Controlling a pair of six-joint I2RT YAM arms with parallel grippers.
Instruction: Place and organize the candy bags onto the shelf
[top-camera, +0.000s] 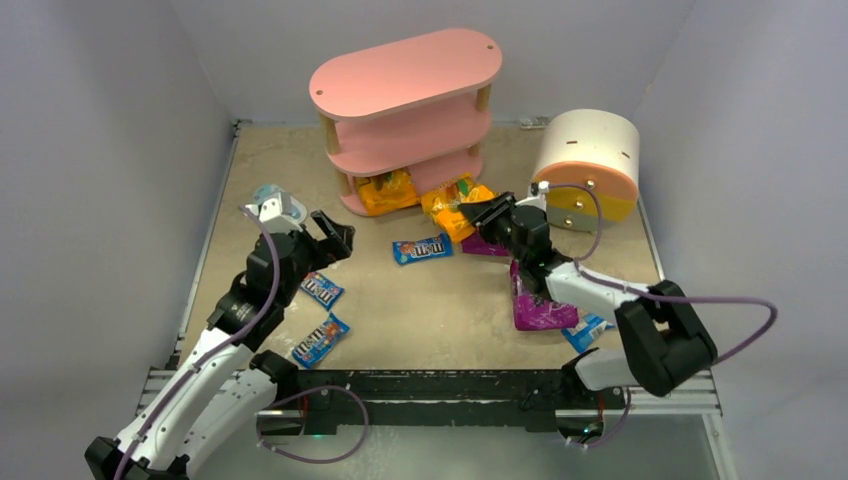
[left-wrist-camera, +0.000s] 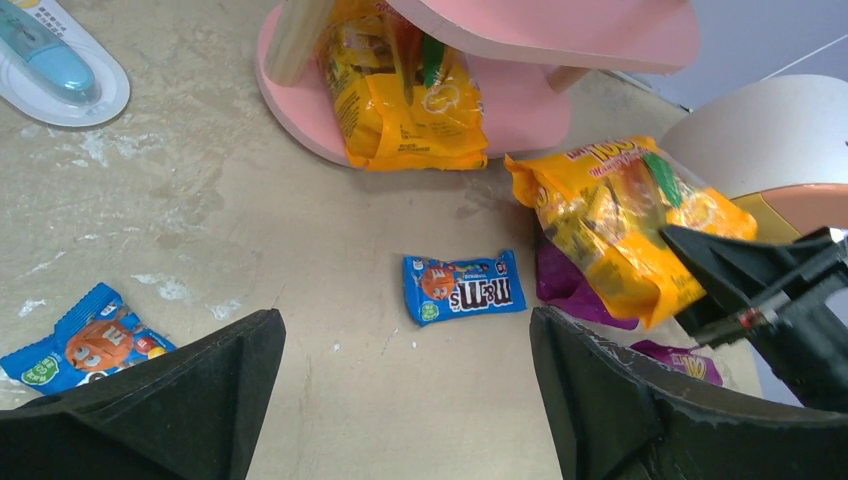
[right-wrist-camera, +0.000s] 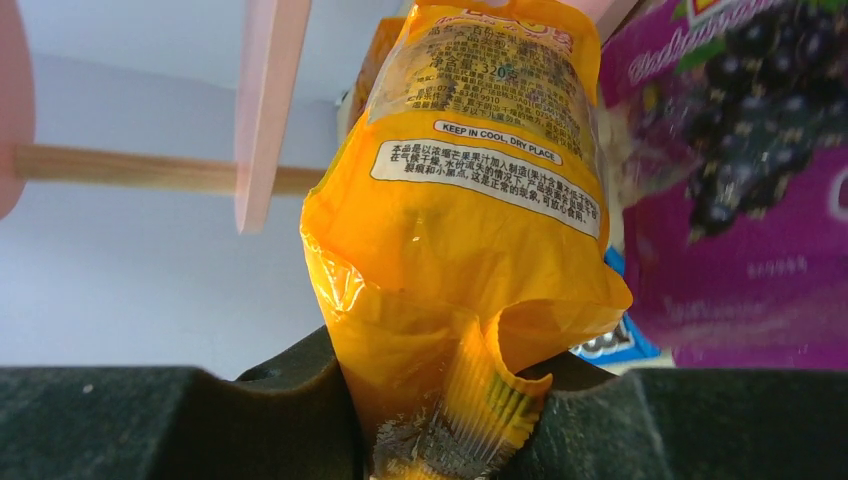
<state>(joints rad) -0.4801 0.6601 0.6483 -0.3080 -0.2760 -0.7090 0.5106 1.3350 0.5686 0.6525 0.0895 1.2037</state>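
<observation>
The pink three-tier shelf (top-camera: 405, 100) stands at the back. One orange bag (top-camera: 388, 192) lies on its bottom board, also in the left wrist view (left-wrist-camera: 410, 100). My right gripper (top-camera: 482, 213) is shut on the second orange bag (top-camera: 452, 205) just right of the shelf base; its crimped end is pinched between the pads (right-wrist-camera: 450, 440). One purple bag (top-camera: 485, 244) lies under that gripper, another (top-camera: 540, 305) under the right forearm. Blue M&M's packets lie at centre (top-camera: 422, 249), left (top-camera: 322, 289), front left (top-camera: 320, 340) and front right (top-camera: 585, 330). My left gripper (top-camera: 335, 235) is open and empty above the table (left-wrist-camera: 405, 400).
A white-orange-yellow cylindrical drawer unit (top-camera: 588, 160) stands at the back right, close behind the right gripper. A pale blue-and-white oval item (top-camera: 278, 203) lies by the left arm, also in the left wrist view (left-wrist-camera: 55, 65). Grey walls enclose the table.
</observation>
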